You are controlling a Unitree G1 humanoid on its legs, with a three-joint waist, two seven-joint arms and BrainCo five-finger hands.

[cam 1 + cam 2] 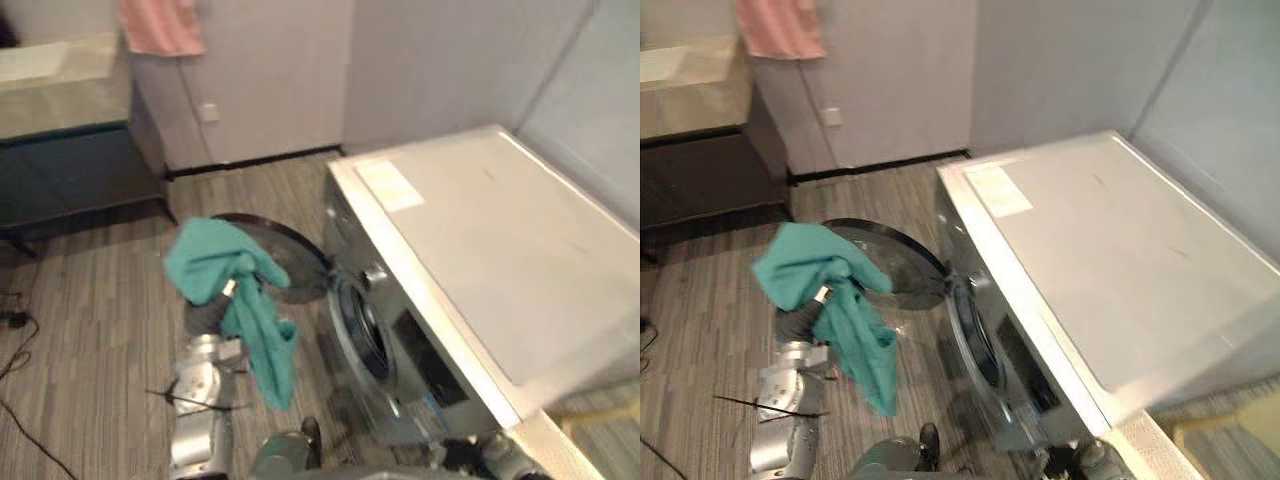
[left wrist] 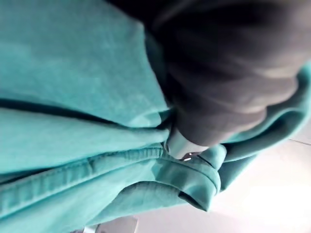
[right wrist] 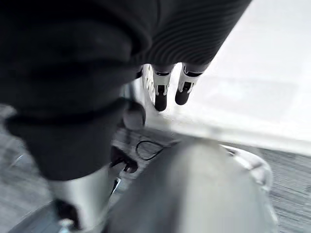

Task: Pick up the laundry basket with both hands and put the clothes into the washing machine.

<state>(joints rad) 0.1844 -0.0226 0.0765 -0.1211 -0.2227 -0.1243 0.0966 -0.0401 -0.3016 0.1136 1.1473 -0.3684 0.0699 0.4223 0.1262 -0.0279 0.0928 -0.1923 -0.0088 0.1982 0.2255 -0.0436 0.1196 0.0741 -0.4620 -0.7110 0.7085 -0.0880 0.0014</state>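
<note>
A teal garment point(image 1: 232, 290) hangs bunched from my left hand point(image 1: 228, 291), held up above the floor just left of the washing machine's open round door point(image 1: 282, 252). In the left wrist view a silver finger point(image 2: 181, 144) is tucked into the teal folds point(image 2: 73, 97), so the hand is shut on the cloth. The white front-loading washing machine point(image 1: 500, 250) stands to the right, its dark drum opening point(image 1: 368, 335) facing the garment. My right hand point(image 3: 163, 90) hangs low beside the machine, its dark-tipped fingers straight and holding nothing.
A dark cabinet with a pale countertop point(image 1: 60, 160) stands at the back left, with a pink towel point(image 1: 160, 25) hanging above it. Walls close in behind and to the right of the machine. A pale yellowish edge point(image 1: 600, 415) shows at the bottom right.
</note>
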